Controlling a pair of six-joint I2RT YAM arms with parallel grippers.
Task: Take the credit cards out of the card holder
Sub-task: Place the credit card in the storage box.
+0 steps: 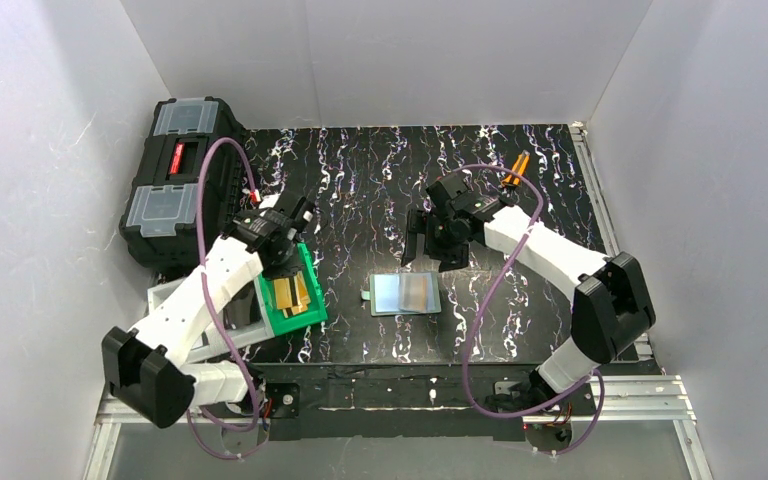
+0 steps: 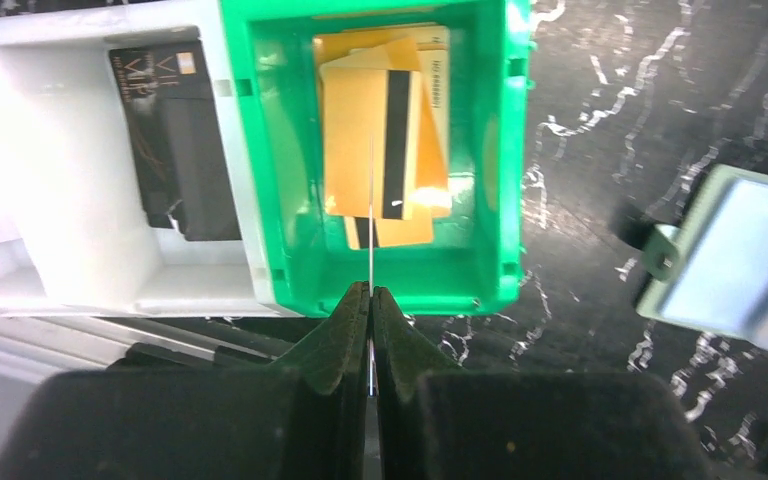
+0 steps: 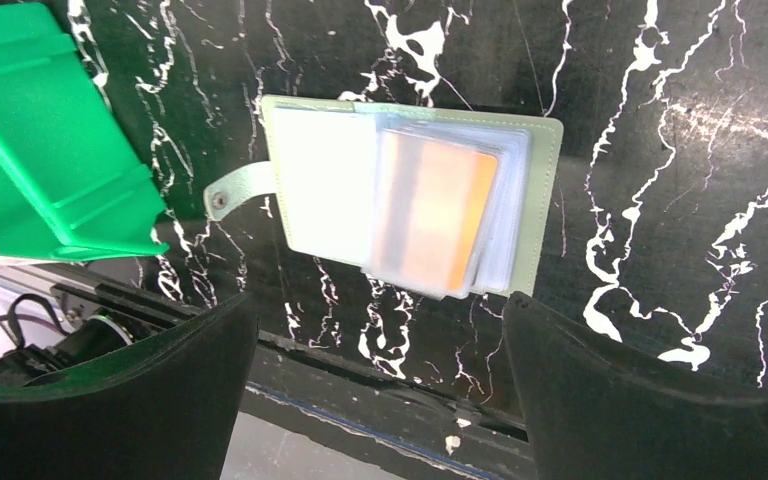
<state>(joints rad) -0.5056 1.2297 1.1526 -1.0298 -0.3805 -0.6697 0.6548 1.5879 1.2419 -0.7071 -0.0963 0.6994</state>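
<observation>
- Left pincer is clamped tight on an edge-on card, which shows only as a thin pale line. It hangs over the green bin, likely so the card can drop among the others.
- Right pincer stands spread wide with nothing in it, hovering by the far side of the card holder. It seems poised for another pull.
- Counter, black with white veining, carries everything.
- Black toolbox sits at the far left corner, well apart from the work.
- White bin touches the green bin's left wall and holds a dark card.
- Green bin lies at left, near the holder, and serves as the drop spot. Its walls are all the held card must clear.
- Card holder lies open and flat mid-counter, with its strap tab pointing left.
- Credit cards lie stacked, gold and striped, inside the green bin.
- Orange card sits in the holder's right half under blurred clear sleeves, which I judge will hinder pinching it.
</observation>
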